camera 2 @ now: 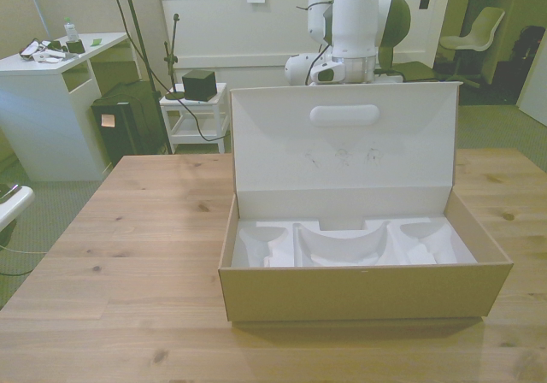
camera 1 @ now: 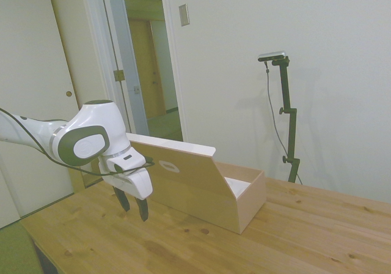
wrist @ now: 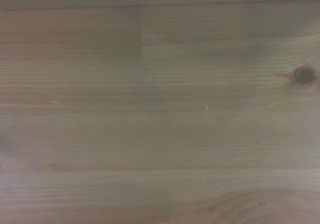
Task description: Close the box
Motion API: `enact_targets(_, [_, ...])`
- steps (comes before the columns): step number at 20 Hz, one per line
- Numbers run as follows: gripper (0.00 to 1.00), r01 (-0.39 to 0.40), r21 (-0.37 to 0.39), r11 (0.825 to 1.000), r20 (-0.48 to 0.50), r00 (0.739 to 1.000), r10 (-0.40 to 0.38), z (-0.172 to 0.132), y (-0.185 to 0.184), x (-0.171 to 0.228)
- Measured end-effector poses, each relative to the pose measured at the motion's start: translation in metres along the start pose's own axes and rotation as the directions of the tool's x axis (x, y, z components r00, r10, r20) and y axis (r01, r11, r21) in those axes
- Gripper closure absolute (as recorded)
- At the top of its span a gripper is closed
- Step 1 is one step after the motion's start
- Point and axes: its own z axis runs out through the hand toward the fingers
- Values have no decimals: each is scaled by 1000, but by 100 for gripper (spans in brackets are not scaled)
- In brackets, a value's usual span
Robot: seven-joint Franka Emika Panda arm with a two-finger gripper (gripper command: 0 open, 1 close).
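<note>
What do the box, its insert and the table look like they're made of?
The box: likely cardboard, matte tan outside, white inside, with thin folded walls. The insert: white, moulded into curved pockets, maybe pulp or plastic; hard to tell. The table: light wood planks with visible grain and knots, smooth finish.

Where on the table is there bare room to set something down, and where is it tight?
Bare wood lies on both sides of the box: a wide stretch of table at the front view's left, a narrower strip at its right, and a band in front. It is crowded behind the raised lid, where the gripper hangs.
</note>
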Motion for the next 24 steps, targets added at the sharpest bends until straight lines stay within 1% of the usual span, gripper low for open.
enact_targets(3, [0,1,-3,1000,-1,1000,-1,-2,-1,1])
enact_targets(6, [0,-7,11,1000,-15,1000,7,-22,-4,7])
enact_targets(12, [0,-48,78,996,-78,995,54,-108,-20,22])
enact_targets(15, [0,-85,112,990,-122,988,99,-138,-33,27])
enact_targets(18, [0,-117,161,980,-166,976,144,-149,-53,34])
enact_targets(20, [0,-127,197,972,-195,967,166,-149,-65,38])
enact_targets(22, [0,-131,217,967,-221,959,179,-152,-73,38])
enact_targets(24, [0,-139,240,961,-246,949,198,-161,-78,37])
